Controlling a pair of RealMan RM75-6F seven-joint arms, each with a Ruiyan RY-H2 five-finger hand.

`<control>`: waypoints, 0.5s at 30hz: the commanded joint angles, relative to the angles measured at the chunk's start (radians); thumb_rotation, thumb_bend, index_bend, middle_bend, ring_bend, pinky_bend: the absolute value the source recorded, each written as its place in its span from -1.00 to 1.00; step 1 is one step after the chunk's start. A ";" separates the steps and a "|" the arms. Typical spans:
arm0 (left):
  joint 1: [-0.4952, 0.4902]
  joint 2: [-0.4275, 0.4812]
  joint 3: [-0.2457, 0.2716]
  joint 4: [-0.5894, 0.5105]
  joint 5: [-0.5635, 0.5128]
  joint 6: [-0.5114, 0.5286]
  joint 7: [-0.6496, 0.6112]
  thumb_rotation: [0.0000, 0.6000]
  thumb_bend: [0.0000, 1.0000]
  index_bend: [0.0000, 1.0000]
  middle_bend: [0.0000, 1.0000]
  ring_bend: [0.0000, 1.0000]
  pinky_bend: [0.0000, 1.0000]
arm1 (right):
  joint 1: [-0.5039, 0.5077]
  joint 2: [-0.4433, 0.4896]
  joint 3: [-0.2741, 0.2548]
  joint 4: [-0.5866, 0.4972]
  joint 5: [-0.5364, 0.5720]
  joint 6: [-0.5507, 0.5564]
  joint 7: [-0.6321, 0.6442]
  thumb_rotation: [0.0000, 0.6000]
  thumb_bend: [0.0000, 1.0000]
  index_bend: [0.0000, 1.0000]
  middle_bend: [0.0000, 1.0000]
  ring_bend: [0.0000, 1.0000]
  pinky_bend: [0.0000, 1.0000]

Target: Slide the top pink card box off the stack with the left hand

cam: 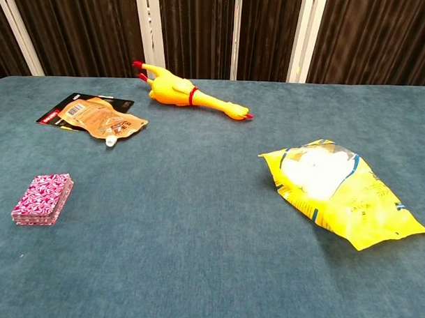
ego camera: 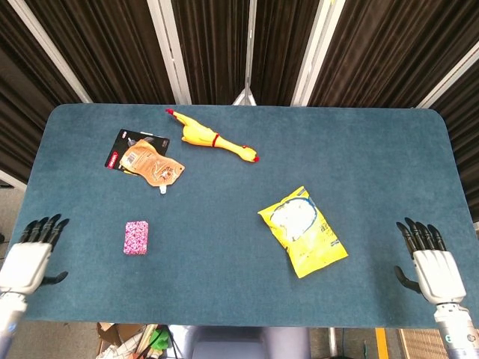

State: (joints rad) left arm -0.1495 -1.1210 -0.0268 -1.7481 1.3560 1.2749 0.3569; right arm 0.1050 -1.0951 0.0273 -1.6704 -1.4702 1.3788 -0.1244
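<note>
A small stack of pink patterned card boxes (ego camera: 135,238) (cam: 43,199) lies on the blue table, at its left front. My left hand (ego camera: 30,258) hovers at the table's left front corner, well left of the stack, fingers spread and empty. My right hand (ego camera: 429,262) is at the right front corner, fingers apart, holding nothing. Neither hand shows in the chest view.
A yellow snack bag (ego camera: 303,230) (cam: 337,190) lies right of centre. A rubber chicken (ego camera: 209,138) (cam: 187,97) and an orange pouch on a black card (ego camera: 147,161) (cam: 95,117) lie toward the back left. The table's front edge (ego camera: 239,324) runs just below the hands.
</note>
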 commanded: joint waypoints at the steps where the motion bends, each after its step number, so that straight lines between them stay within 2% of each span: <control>1: -0.101 -0.047 -0.058 -0.043 -0.177 -0.129 0.158 1.00 -0.74 -0.97 -1.00 -1.00 -1.00 | 0.002 0.001 0.001 0.001 0.003 -0.004 0.004 1.00 -0.27 -1.00 -1.00 -1.00 -0.96; 6: -0.197 -0.127 -0.106 -0.037 -0.383 -0.195 0.303 1.00 -0.66 -0.93 -1.00 -1.00 -1.00 | 0.002 0.005 0.001 0.000 0.002 -0.005 0.016 1.00 -0.28 -1.00 -1.00 -1.00 -0.96; 9: -0.248 -0.171 -0.115 -0.028 -0.477 -0.213 0.383 1.00 -0.62 -0.88 -1.00 -1.00 -1.00 | 0.002 0.006 -0.002 -0.001 -0.002 -0.006 0.019 1.00 -0.28 -1.00 -1.00 -1.00 -0.96; 11: -0.300 -0.225 -0.122 -0.009 -0.559 -0.215 0.459 1.00 -0.59 -0.85 -1.00 -1.00 -1.00 | 0.001 0.007 -0.002 -0.002 -0.001 -0.006 0.025 1.00 -0.28 -1.00 -1.00 -1.00 -0.96; 15: -0.355 -0.284 -0.127 0.009 -0.662 -0.187 0.529 1.00 -0.57 -0.78 -1.00 -1.00 -1.00 | 0.003 0.009 -0.002 -0.004 -0.001 -0.009 0.027 1.00 -0.28 -1.00 -1.00 -1.00 -0.96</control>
State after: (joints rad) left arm -0.4532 -1.3531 -0.1404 -1.7567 0.7594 1.0828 0.8374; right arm 0.1082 -1.0858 0.0250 -1.6743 -1.4712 1.3697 -0.0974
